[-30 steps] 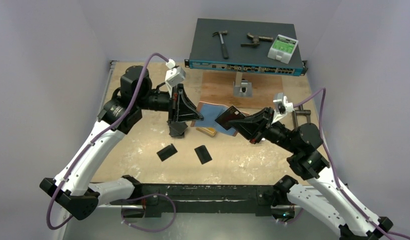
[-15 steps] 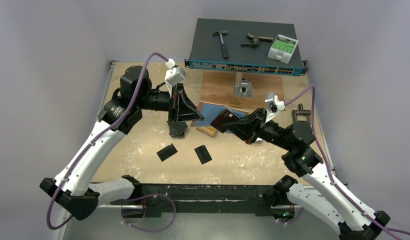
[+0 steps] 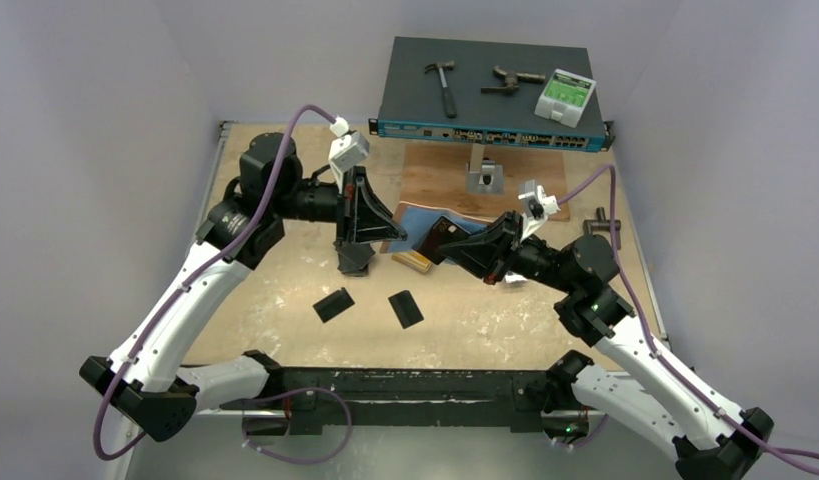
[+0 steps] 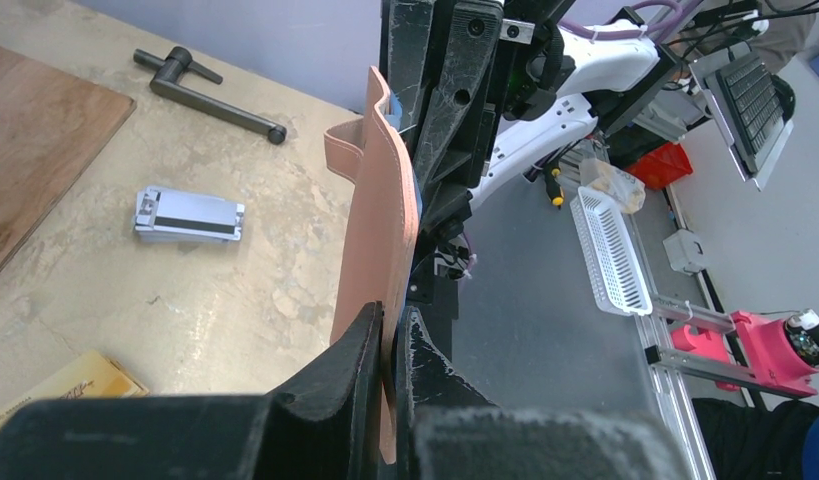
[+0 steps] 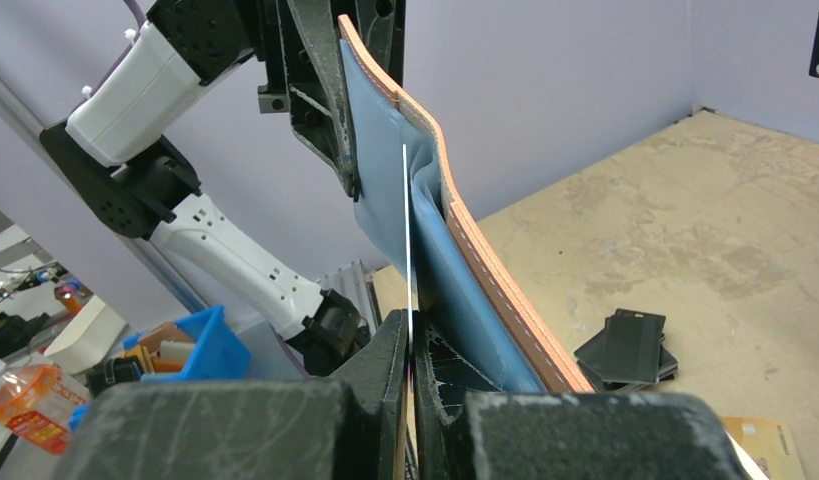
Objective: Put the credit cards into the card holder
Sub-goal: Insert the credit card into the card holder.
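The left gripper is clamped on one end of the card holder, which hangs open above mid-table, its long axis reaching toward the right arm. The right gripper pinches a dark credit card, pointed lengthwise at the blue lining.

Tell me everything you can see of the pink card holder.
The card holder is a salmon-pink, leather-look folding wallet with pale stitching, a small tab and blue pocketed lining. It hangs open above the table, pinched by the left gripper. The right gripper holds a card edge-on at the lining; whether it is in a slot is unclear.
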Controlling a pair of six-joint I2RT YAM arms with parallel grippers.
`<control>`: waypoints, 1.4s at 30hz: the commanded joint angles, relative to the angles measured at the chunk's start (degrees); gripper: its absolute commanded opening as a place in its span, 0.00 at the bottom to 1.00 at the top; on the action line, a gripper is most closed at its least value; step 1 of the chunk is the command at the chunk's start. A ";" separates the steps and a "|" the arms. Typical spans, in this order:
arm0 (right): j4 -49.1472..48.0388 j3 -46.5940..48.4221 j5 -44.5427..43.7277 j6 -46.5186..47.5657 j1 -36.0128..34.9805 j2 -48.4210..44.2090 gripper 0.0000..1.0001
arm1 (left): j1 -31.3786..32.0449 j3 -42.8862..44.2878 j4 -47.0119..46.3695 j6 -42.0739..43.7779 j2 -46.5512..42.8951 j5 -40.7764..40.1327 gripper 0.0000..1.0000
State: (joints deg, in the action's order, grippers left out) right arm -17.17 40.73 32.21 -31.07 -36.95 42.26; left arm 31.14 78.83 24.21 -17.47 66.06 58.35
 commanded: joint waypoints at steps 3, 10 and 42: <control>-1.83 -1.53 0.82 -0.47 0.19 -0.90 0.00 | 0.16 -0.03 -3.62 -1.61 -2.02 3.52 0.00; -0.52 -1.05 1.91 0.31 0.19 -0.59 0.00 | 1.10 0.48 -2.86 -0.34 -2.14 4.69 0.00; 5.59 7.16 12.49 7.16 0.08 3.54 0.00 | 3.48 1.76 2.07 4.53 -1.99 5.59 0.00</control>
State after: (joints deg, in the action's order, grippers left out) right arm -12.82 44.18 43.48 -26.44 -36.71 45.36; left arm 33.23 78.85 26.70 -14.81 65.12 61.30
